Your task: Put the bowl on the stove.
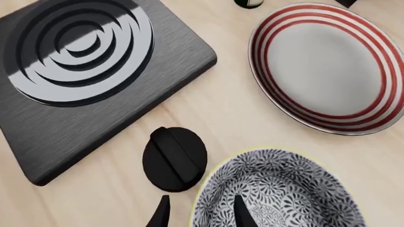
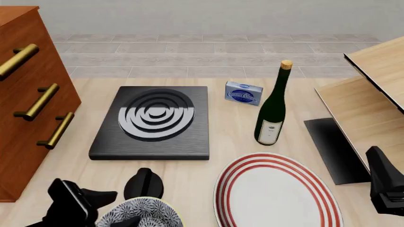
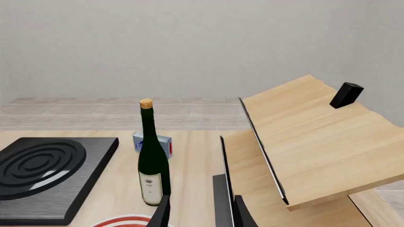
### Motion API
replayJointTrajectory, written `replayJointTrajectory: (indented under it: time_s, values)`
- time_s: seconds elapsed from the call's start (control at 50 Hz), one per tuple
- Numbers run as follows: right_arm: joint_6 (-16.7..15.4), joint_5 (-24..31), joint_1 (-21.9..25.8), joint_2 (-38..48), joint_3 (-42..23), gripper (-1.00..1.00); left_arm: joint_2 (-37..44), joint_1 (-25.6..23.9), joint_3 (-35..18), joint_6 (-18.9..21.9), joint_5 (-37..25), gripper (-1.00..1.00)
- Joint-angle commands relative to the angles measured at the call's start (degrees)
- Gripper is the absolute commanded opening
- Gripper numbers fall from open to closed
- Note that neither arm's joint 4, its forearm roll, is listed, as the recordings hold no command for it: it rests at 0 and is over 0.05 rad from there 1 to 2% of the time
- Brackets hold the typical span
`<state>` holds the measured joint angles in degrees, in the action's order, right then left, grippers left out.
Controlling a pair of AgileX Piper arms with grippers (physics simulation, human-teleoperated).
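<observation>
The round deep ceramic bowl with dark blue-black floral pattern (image 1: 277, 191) rests on the wooden counter (image 1: 233, 113), at about 6 o'clock from the flat square black stove slab with concentric-ring burner (image 2: 153, 120). A small black knob (image 2: 143, 184) lies between them. The left gripper (image 1: 198, 212) is spread apart, straddling the bowl's rim; no grasp is made. The right gripper (image 3: 201, 212) hangs released, well apart. Judged progress: grasp, lift, transfer and placement all remain.
</observation>
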<state>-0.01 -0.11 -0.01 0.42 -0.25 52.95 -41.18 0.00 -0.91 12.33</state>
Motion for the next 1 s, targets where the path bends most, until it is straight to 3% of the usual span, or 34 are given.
replayJointTrajectory:
  time_s: [0.02,0.76,0.78,0.82,0.84,1.0]
  values:
    - [0.01,0.00,0.00,0.01,0.00,1.00,4.10,0.12,0.00,0.20,3.35,1.00]
    - [0.01,0.00,0.00,0.01,0.00,1.00,11.19,0.89,0.00,1.55,9.65,1.00]
    - [-0.02,0.00,0.00,0.00,0.00,1.00,9.09,0.39,0.00,1.95,8.28,1.00]
    - [0.01,0.00,0.00,-0.01,0.00,1.00,-3.43,0.65,0.00,2.80,-0.55,1.00]
    - [0.00,0.00,-0.01,0.01,0.00,1.00,-0.48,-1.04,0.00,3.00,1.09,-1.00]
    - [0.00,0.00,0.00,0.00,0.00,1.00,-2.67,1.13,0.00,3.12,-0.04,-1.00]
